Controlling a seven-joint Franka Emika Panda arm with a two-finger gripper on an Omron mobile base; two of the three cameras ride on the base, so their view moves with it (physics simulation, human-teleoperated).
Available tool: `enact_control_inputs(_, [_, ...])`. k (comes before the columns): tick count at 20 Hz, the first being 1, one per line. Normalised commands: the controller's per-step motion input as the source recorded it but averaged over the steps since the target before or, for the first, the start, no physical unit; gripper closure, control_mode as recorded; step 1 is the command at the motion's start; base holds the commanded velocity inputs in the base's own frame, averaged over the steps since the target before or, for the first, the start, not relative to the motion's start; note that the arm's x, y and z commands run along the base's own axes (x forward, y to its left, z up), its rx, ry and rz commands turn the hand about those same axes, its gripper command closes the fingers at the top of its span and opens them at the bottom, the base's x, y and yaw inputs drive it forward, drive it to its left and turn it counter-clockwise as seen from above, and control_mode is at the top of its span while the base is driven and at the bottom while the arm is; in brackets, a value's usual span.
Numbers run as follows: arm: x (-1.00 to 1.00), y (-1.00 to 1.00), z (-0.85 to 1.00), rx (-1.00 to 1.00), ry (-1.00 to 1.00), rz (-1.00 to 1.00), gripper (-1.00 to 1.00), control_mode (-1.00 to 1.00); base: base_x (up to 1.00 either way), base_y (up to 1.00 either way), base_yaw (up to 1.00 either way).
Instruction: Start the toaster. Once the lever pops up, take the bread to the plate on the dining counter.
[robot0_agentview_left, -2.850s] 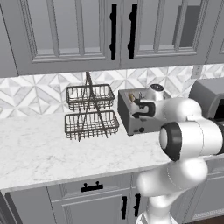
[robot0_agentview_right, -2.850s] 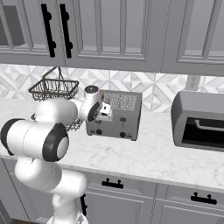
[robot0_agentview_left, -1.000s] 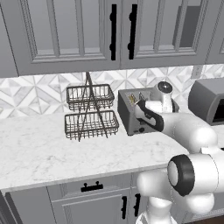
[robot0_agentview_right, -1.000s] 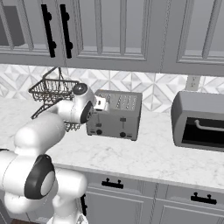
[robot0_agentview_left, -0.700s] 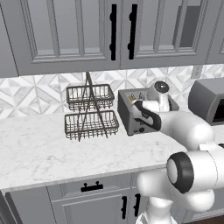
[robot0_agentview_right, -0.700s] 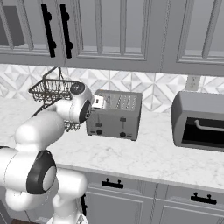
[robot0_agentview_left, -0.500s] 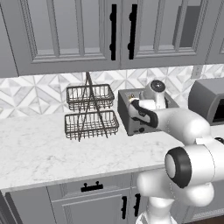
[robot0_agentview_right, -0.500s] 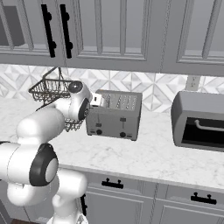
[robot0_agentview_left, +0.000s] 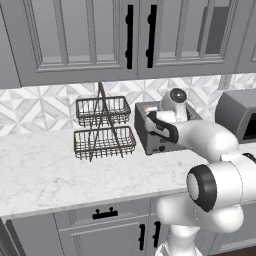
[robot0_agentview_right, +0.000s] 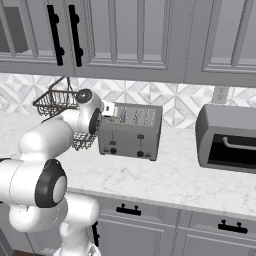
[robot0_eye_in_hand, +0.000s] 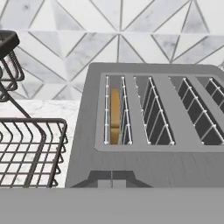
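The gripper (robot0_agentview_right: 111, 111), fingers shut and empty, hovers over the left end of the toaster (robot0_agentview_right: 131, 131) at the counter's back edge, the bread (robot0_eye_in_hand: 114, 114) sunk in its leftmost slot just ahead.

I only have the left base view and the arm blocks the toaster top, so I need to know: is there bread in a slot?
Observer: Yes. The hand view shows the bread sunk in the leftmost slot of the toaster.
Operator: Are the other slots loaded?
Observer: No, the other three slots show only bare wire guides.
Operator: What is on the toaster's front?
Observer: In the right base view, two small dark knobs sit low on it.
Operator: Is the tool open?
Observer: It is shut, over the toaster's end nearest the wire basket.
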Motion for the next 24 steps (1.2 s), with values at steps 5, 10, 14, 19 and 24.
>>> enact_control_inputs(5, [0.26,-0.03,-0.15,0.00,0.00,0.00,1.00,-1.00,0.00,0.00,0.00])
enact_control_inputs(10, [0.39,-0.08,0.00,0.00,0.00,0.00,-1.00,-1.00,0.00,0.00,0.00])
enact_control_inputs(14, [0.22,-0.16,-0.06,0.00,0.00,0.00,-1.00,-1.00,0.00,0.00,0.00])
enact_control_inputs(19, [0.07,-0.01,-0.05,0.00,-0.04,0.00,-1.00,-1.00,0.00,0.00,0.00])
enact_control_inputs(24, [0.03,0.12,-0.07,0.00,-0.06,0.01,-1.00,-1.00,0.00,0.00,0.00])
